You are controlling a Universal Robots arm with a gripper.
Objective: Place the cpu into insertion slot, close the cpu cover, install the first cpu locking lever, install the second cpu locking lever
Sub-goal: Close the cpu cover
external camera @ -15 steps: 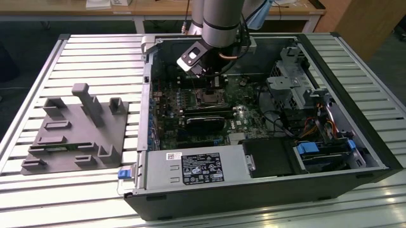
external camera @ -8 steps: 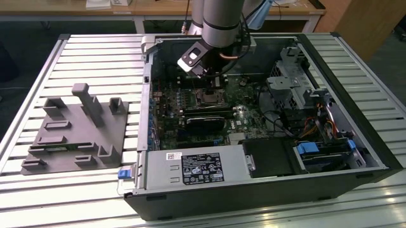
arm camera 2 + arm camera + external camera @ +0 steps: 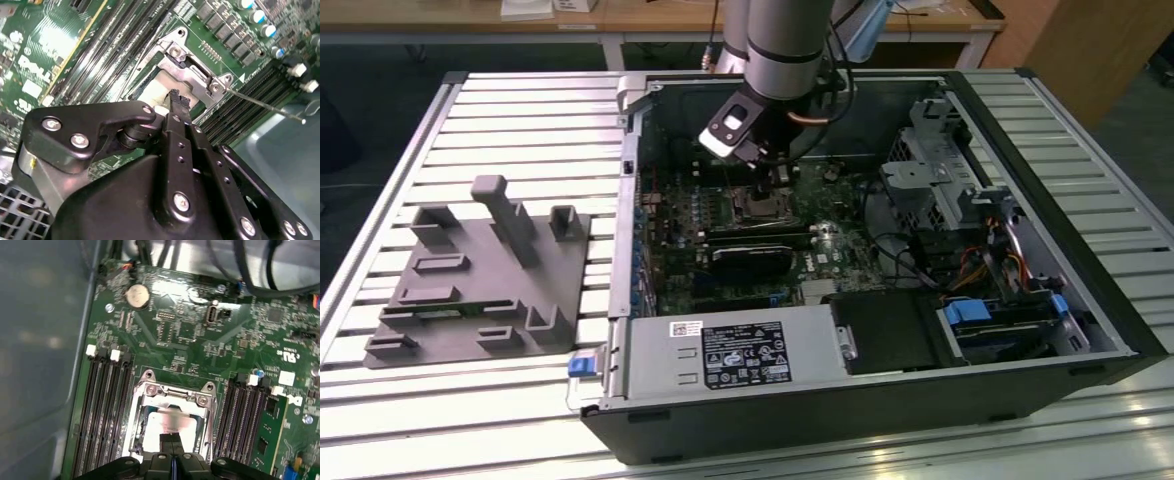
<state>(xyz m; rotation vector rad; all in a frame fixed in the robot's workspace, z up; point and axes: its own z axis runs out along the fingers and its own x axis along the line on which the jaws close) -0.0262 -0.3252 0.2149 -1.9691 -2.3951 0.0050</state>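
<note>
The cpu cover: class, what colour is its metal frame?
Shiny silver-grey, like bare metal. The cpu cover shows best in the first wrist view.

My black metal gripper (image 3: 178, 100) hides most of the silvery-tan square cpu (image 3: 159, 89) in the second wrist view; its top looks blurred in the first wrist view

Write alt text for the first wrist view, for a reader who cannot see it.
The shut gripper hovers over the cpu, which sits in its socket framed by the cpu cover. Around it lies a green motherboard with black memory slots on two sides.
</note>
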